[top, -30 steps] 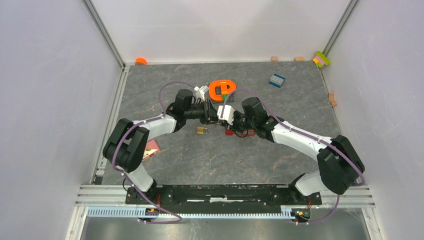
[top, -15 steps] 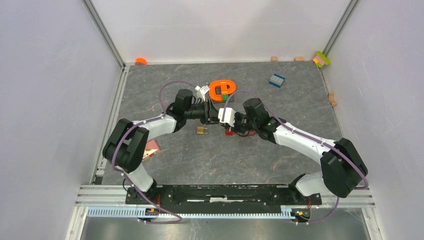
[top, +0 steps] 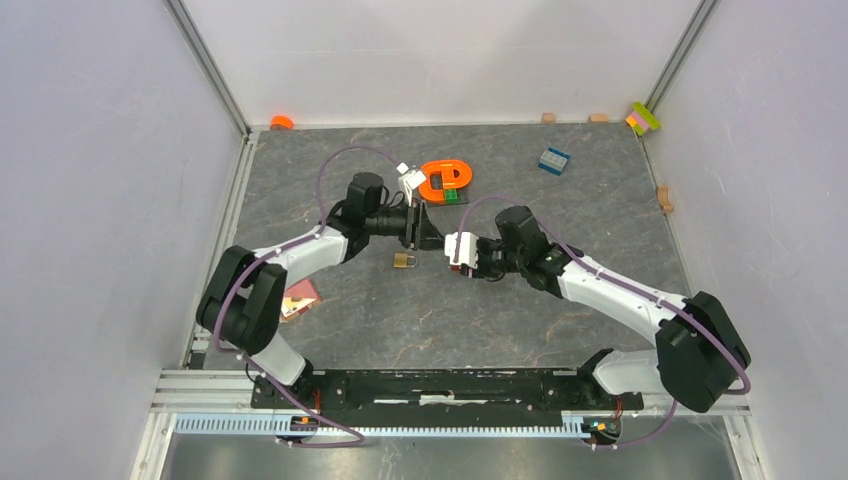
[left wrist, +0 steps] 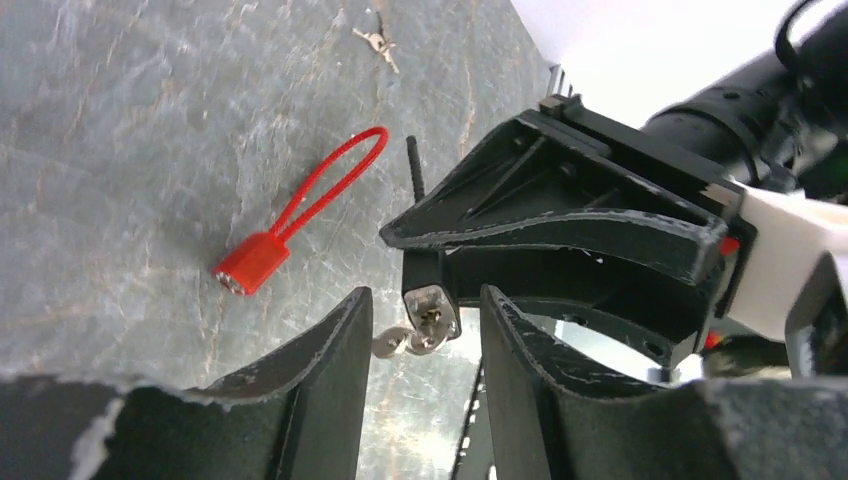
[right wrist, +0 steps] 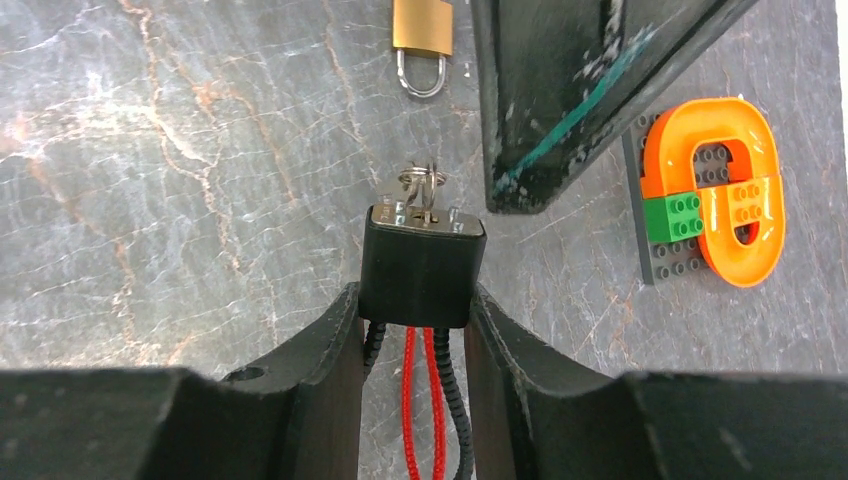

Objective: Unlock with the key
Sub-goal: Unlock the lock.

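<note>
Right wrist view: the right hand [right wrist: 412, 300] clamps the black padlock [right wrist: 422, 265] over the counter [right wrist: 150, 150], keyhole turned left so its key [right wrist: 420, 185] faces the left hand [left wrist: 425, 305]. That hand stands parted around the key, gripping nothing

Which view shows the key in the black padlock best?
Right wrist: the key stands sharp and centred in the face of the black padlock. Left wrist shows it low, shadowed and partly hidden; top external shows it too small to make out.
</note>
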`<move>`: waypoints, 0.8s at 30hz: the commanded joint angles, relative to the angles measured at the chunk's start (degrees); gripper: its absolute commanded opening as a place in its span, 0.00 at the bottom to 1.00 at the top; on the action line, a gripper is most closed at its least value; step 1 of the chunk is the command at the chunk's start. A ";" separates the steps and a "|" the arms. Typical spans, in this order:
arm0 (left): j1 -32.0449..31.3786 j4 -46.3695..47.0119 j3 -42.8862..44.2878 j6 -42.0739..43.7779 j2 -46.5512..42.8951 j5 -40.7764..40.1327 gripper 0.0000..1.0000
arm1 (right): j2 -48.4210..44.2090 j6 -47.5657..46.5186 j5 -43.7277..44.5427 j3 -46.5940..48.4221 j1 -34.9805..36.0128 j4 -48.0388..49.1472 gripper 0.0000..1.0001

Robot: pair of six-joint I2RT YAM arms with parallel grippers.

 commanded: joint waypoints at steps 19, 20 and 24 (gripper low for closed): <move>-8.80 -29.79 1.85 79.76 -13.34 -2.13 0.35 | -3.60 -1.77 -10.02 0.16 -0.67 -3.72 0.00; -9.19 -29.08 1.32 80.23 -13.40 -2.98 0.35 | -3.49 -1.75 -10.13 0.16 -0.67 -3.72 0.00; -9.98 -26.73 0.27 81.21 -12.86 -4.44 0.31 | -3.31 -1.66 -10.32 0.28 -0.75 -3.82 0.00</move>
